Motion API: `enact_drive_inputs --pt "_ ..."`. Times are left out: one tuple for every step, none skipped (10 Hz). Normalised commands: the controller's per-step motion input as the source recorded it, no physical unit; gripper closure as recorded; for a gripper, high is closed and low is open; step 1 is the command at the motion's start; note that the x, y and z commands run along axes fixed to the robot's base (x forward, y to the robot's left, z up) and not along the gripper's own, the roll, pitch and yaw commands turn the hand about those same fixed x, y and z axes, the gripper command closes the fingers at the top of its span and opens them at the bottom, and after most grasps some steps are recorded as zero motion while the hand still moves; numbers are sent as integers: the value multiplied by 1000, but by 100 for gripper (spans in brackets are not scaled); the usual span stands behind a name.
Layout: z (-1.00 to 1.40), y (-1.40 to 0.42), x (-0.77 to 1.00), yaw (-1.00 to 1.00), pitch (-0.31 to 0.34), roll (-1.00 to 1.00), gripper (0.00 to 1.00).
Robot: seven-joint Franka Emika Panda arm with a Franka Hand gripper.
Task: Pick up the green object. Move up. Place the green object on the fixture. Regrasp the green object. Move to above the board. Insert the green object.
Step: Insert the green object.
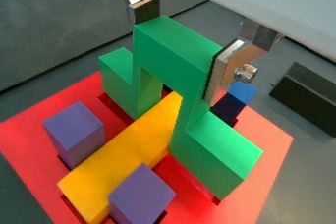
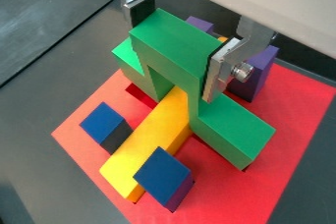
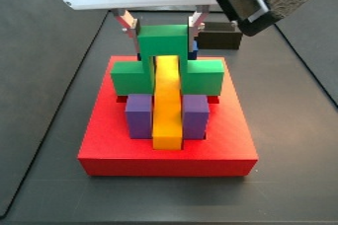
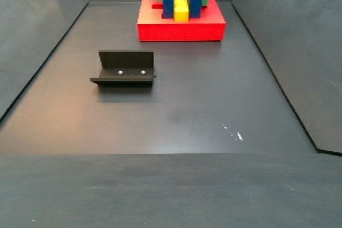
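Wrist views: gripper [image 1: 184,43] has its silver plate fingers [image 1: 238,63] closed on the raised middle cube of the bright green arch-shaped plastic piece [image 1: 178,81], which straddles the long yellow bar [image 1: 132,154] on the flat red square board [image 1: 33,130]; finger tops cut off. Purple block [image 1: 75,130] beside bar.

Side views: green piece [image 3: 165,56] on board [image 3: 165,150], gripper [image 3: 164,22] fingers visible at its top in one view, out of frame in the other. Black L-shaped bracket fixture [image 4: 124,69] stands well apart on the floor; board [image 4: 181,27] small, far.

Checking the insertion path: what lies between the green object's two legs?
The yellow bar runs under the arch of the green object, which the gripper clamps from above, in a side view.
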Motion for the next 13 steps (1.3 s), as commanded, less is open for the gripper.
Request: enact_drive_inputs --pt "-63 111 291 283 0 211 100" --pt "-89 46 206 360 0 221 100" --pt "-126 -14 0 271 0 170 100" --pt "-126 -217 0 74 0 176 100" --pt "-169 -351 0 14 47 284 100" --pt "-191 -389 0 0 70 319 100" --pt "-189 -383 0 0 76 319 100" --pt "-80 -143 20 0 51 333 100" --pt "0 0 60 0 16 246 100" --pt "0 9 31 0 26 189 100" --pt "0 23 40 0 39 163 100" --pt "0 174 131 0 49 99 100" --pt "0 197 131 0 49 70 100"
